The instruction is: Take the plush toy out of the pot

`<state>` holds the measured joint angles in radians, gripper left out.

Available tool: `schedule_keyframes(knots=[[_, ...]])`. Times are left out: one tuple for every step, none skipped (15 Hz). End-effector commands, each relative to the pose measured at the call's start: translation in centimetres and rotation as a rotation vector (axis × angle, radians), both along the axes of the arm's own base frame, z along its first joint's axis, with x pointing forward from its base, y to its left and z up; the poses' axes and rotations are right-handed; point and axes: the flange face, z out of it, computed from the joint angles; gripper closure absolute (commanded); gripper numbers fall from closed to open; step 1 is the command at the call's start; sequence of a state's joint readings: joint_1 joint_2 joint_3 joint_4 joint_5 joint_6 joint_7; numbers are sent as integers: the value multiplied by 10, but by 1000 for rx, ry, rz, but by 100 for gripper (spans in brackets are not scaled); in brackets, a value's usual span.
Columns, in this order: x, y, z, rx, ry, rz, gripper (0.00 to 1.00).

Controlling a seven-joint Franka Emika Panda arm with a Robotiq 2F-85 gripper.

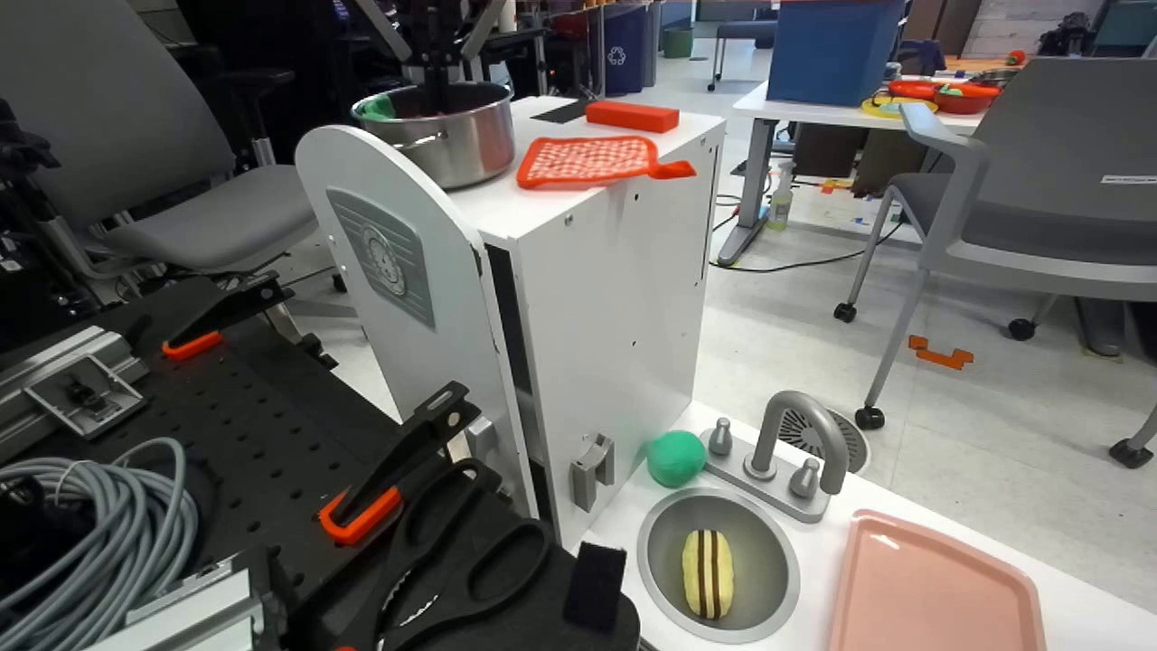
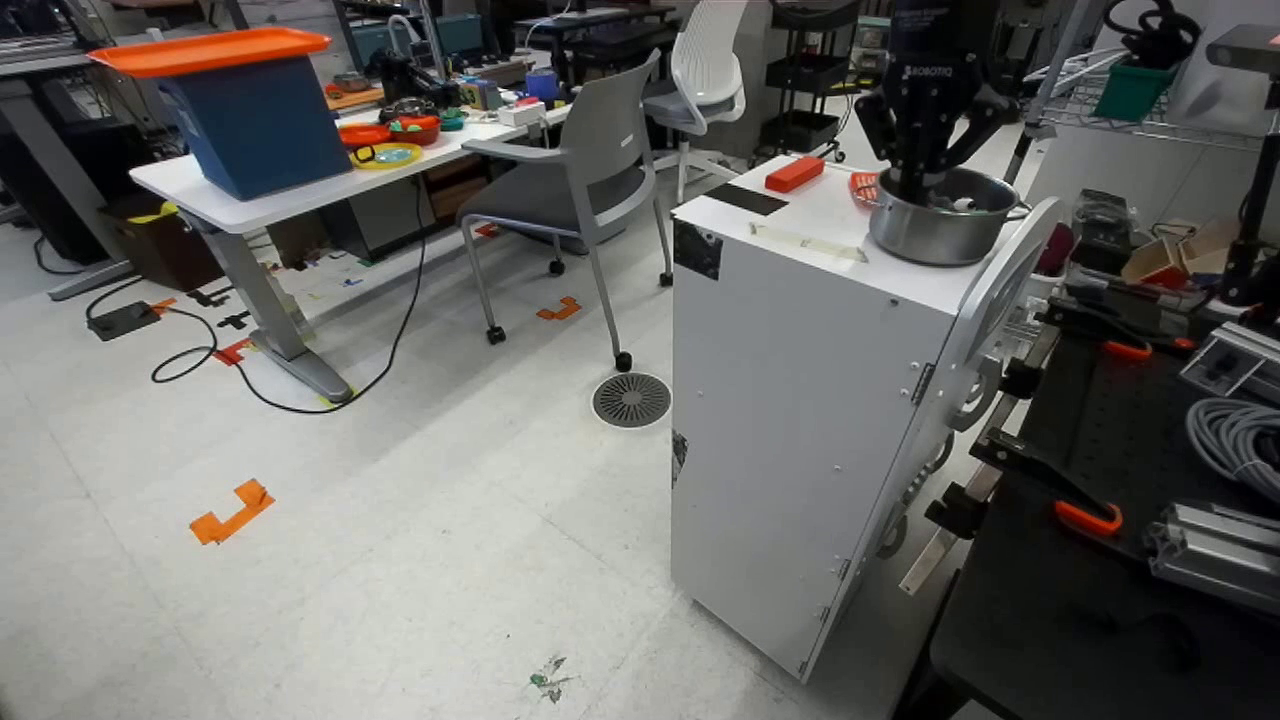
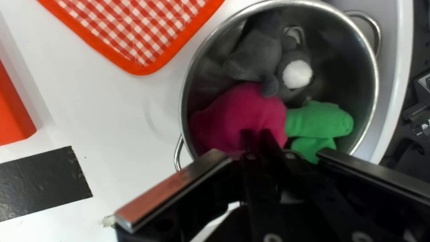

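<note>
The silver pot (image 1: pixel 470 145) stands on top of the white cabinet; it also shows in the other views (image 2: pixel 935 235) (image 3: pixel 208 75). The plush toy (image 3: pixel 238 111) lies inside the pot, a magenta body with green parts pointing toward the cabinet's rounded panel. Its green part shows at the rim in an exterior view (image 1: pixel 380 108). My gripper (image 3: pixel 258 134) points down into the pot in both exterior views (image 1: pixel 437 95) (image 2: pixel 910 188). Its fingers are close together on the magenta body, with a thin strip of pink between the tips. How deep they pinch is hidden.
A grey plush (image 3: pixel 258 53) with a white patch (image 3: pixel 297 74) shares the pot. A red-checked potholder (image 1: pixel 587 161) and red block (image 1: pixel 631 116) lie beside it. The rounded panel (image 1: pixel 398 235) rises close to the pot. A sink (image 1: pixel 782 579) with a yellow striped toy is below.
</note>
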<state>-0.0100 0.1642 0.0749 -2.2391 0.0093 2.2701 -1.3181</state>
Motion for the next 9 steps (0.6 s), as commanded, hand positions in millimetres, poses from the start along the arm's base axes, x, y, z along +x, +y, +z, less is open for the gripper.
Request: schedule_keyframes(knots=[[3,-3,2,5,0,10,100],[3,-3,2,5,0,9,100],[3,-3,3,6,-2,8,100],[3,-3,3,6,-2,8,100],[3,-4,4,7,-4,7,100],[3,-4,5,7,-5,7,100],[4,-4,5,8,-8,6,100],[4,-4,6,9,-10,5,100],[3,-3,8,11,-13,6,100]])
